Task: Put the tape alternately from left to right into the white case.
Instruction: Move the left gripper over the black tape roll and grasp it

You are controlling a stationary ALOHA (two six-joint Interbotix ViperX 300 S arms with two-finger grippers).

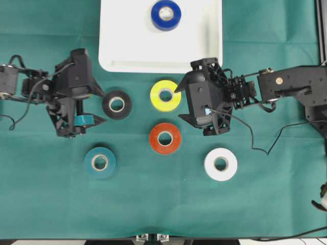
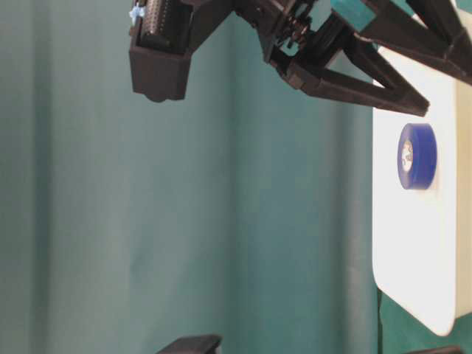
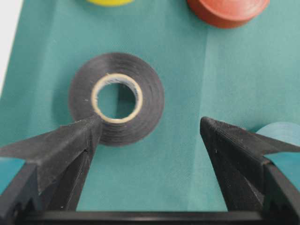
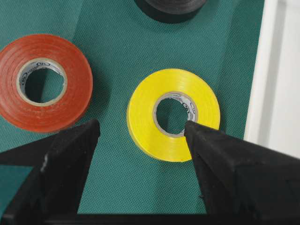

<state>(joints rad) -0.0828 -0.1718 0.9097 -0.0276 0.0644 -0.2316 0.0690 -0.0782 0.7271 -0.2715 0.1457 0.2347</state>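
The white case (image 1: 122, 51) lies at the top centre with a blue tape roll (image 1: 166, 14) in it; both also show in the table-level view, case (image 2: 413, 258) and blue roll (image 2: 417, 156). My left gripper (image 1: 102, 107) is open, just left of the black tape (image 1: 117, 104). In the left wrist view that gripper (image 3: 150, 124) has one fingertip over the black tape's (image 3: 150, 101) near rim. My right gripper (image 1: 179, 103) is open beside the yellow tape (image 1: 165, 95). Seen from the right wrist, this gripper (image 4: 141, 124) hangs over the yellow roll's (image 4: 145, 117) near edge and grips nothing.
A red roll (image 1: 165, 138), a teal roll (image 1: 99, 162) and a white roll (image 1: 220, 164) lie flat on the green cloth (image 1: 51, 199). The red roll (image 4: 75, 89) sits left of the right gripper. The case's rim (image 4: 281, 70) is behind it.
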